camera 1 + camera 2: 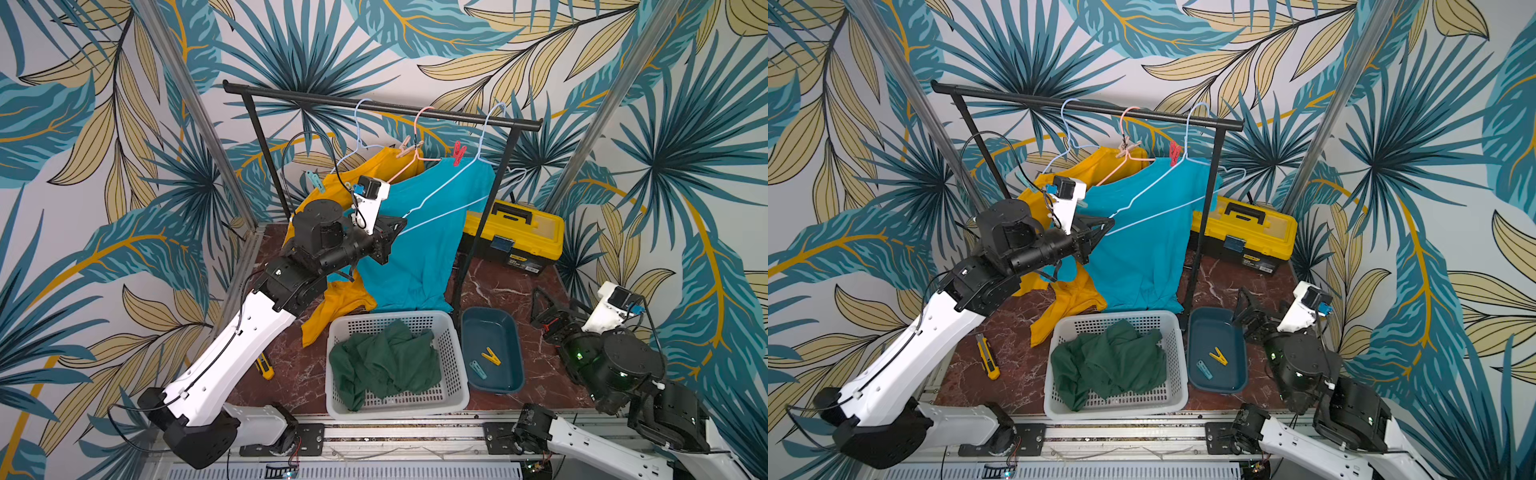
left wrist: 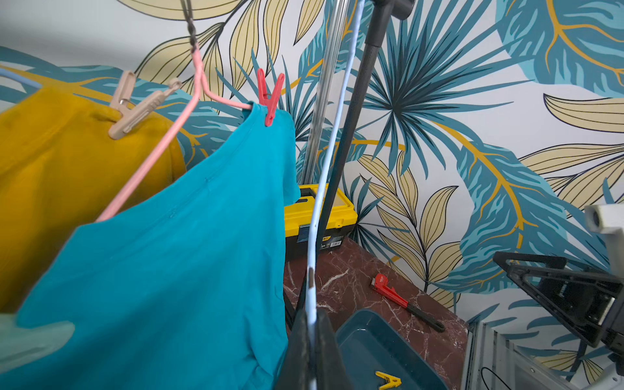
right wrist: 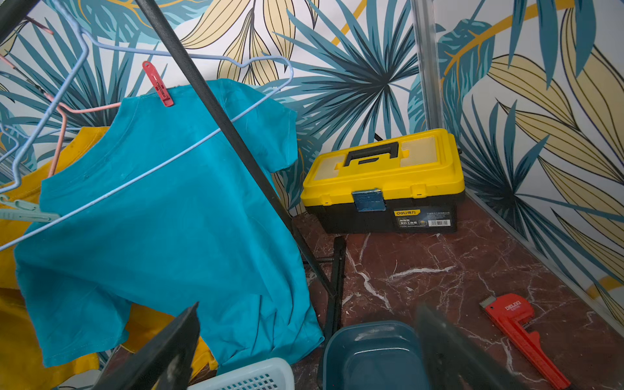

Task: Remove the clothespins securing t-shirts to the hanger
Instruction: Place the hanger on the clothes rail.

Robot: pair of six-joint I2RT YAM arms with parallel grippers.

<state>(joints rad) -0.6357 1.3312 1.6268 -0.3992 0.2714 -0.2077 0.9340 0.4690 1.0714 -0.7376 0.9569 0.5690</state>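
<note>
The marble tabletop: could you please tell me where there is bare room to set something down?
Roomiest is the bare marble between toolbox and tray. A smaller patch lies between knife and basket. It is crowded beneath the hanging shirts, and the gap between basket and tray is narrow.

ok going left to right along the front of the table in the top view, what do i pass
yellow utility knife → white basket holding the dark green t-shirt → dark blue tray → right gripper
</note>
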